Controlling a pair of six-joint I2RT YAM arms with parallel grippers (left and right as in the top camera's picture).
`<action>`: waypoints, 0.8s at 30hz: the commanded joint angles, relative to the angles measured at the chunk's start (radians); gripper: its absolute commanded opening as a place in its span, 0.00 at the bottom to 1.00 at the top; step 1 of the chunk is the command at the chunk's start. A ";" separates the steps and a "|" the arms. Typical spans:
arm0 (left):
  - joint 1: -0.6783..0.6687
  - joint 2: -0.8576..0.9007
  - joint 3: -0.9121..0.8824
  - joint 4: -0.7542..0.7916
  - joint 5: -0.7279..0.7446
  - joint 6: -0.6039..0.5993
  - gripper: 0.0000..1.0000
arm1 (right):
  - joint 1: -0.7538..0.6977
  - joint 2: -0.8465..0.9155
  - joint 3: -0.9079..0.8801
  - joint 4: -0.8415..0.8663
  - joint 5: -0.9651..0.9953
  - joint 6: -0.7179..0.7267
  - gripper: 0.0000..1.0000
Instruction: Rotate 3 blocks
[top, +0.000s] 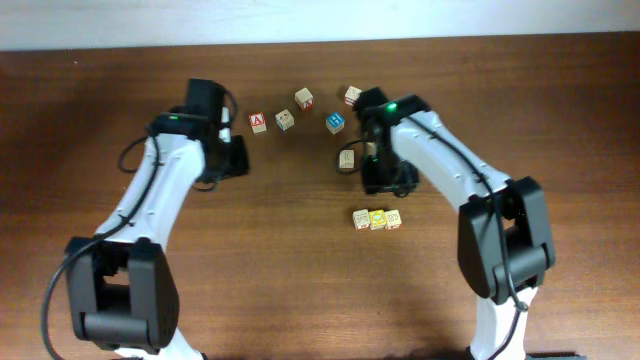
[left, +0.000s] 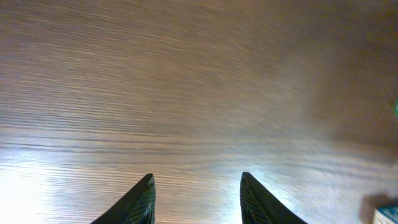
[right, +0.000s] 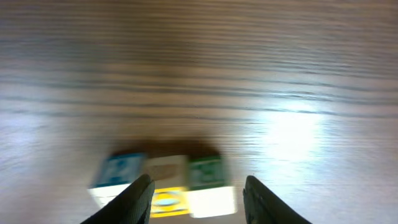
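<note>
The three blocks lie side by side in a short row: a red-faced one (top: 361, 217), a yellow one (top: 378, 219) and a pale one (top: 394, 219). In the right wrist view the same row is blurred, with a blue-sided block (right: 117, 171), a yellow-topped one (right: 168, 198) and a green-sided one (right: 208, 180). My right gripper (top: 378, 188) (right: 198, 194) hangs just behind the row, open, its fingers in the air above the height of the blocks without touching them. My left gripper (top: 238, 158) (left: 196, 186) stands open over bare wood at the left.
Loose cubes lie at the back: a red "A" cube (top: 258, 122), a pale one (top: 285, 120), another (top: 304, 98), a blue-topped one (top: 335, 122), one (top: 352, 95) by the right wrist and one (top: 347, 159) beside the right gripper.
</note>
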 joint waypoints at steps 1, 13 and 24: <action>-0.055 -0.006 -0.020 0.000 0.007 -0.015 0.43 | -0.058 -0.005 -0.051 -0.016 0.013 -0.034 0.47; -0.065 -0.006 -0.023 0.001 0.007 -0.018 0.44 | -0.100 -0.004 -0.206 0.026 -0.042 -0.045 0.44; -0.065 -0.006 -0.023 0.001 0.004 -0.018 0.45 | -0.046 -0.004 -0.206 0.109 -0.150 -0.097 0.42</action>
